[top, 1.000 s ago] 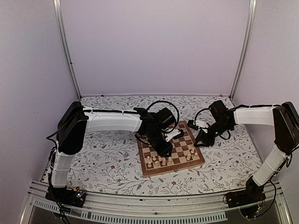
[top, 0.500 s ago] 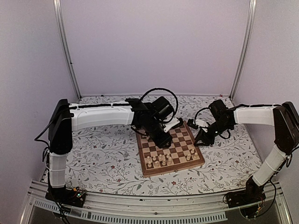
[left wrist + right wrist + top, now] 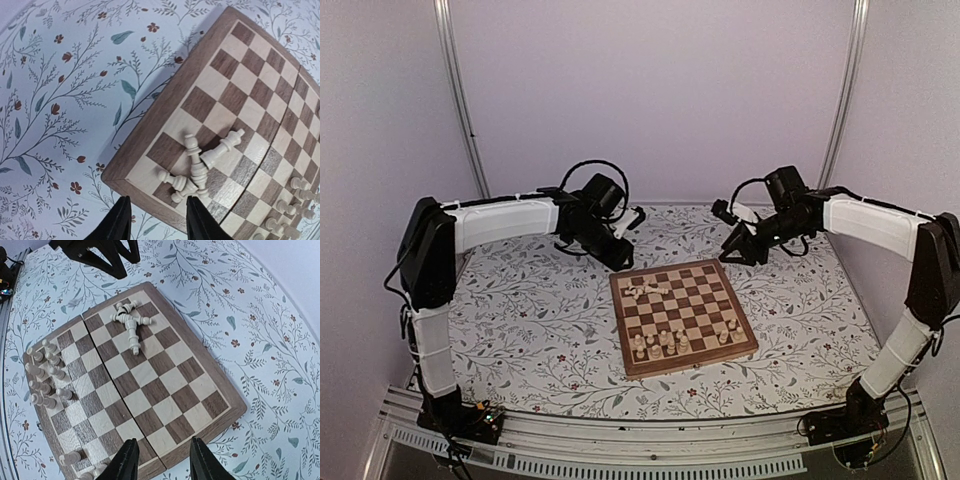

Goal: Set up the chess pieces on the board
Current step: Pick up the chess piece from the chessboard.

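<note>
Now your left gripper (image 3: 158,212) and right gripper (image 3: 162,460) both gape empty, with pale wooden chess pieces (image 3: 642,288) lying toppled at the upper left of the square brown-and-tan checkered wooden board (image 3: 692,302).

The middle rows of the board (image 3: 690,300) are bare, so a gripper can come in from either side or from above. A heap of toppled chess pieces (image 3: 642,287) blocks the far-left corner, and upright pieces (image 3: 660,344) crowd the near edge. The floral tabletop (image 3: 530,320) beside the board is open.
</note>
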`<action>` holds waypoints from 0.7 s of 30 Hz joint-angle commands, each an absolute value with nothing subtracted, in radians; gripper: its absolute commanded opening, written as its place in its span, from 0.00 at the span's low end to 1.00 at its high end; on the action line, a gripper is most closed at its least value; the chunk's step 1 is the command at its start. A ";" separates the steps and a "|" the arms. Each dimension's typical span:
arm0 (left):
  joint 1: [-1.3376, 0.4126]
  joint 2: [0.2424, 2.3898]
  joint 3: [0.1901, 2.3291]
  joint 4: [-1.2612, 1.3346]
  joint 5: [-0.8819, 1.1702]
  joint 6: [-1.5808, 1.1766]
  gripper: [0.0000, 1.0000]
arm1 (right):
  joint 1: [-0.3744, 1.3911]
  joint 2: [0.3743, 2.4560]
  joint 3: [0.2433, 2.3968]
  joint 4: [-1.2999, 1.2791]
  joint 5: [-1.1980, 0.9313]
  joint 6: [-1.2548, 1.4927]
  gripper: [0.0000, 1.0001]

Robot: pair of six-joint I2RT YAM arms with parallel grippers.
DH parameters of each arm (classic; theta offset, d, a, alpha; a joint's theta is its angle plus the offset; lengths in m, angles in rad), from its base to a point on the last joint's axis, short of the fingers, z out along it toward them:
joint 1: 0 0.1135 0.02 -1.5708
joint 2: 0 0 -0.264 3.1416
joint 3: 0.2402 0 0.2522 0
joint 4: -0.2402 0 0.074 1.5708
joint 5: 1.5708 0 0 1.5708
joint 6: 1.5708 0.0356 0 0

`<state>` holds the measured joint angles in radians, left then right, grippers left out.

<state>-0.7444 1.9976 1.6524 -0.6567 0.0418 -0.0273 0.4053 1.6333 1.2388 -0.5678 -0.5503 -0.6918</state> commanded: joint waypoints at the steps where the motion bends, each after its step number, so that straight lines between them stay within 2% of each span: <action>1: -0.699 1.952 1.585 -0.505 0.151 -0.089 0.40 | 0.480 1.764 1.334 -0.562 -0.584 -0.635 0.38; 11: -0.659 1.937 1.472 -0.413 0.261 -0.147 0.40 | 0.599 2.063 1.571 -0.615 -0.546 -0.648 0.45; 21: -0.589 1.956 1.445 -0.363 0.398 -0.225 0.41 | 0.646 2.173 1.668 -0.622 -0.510 -0.668 0.48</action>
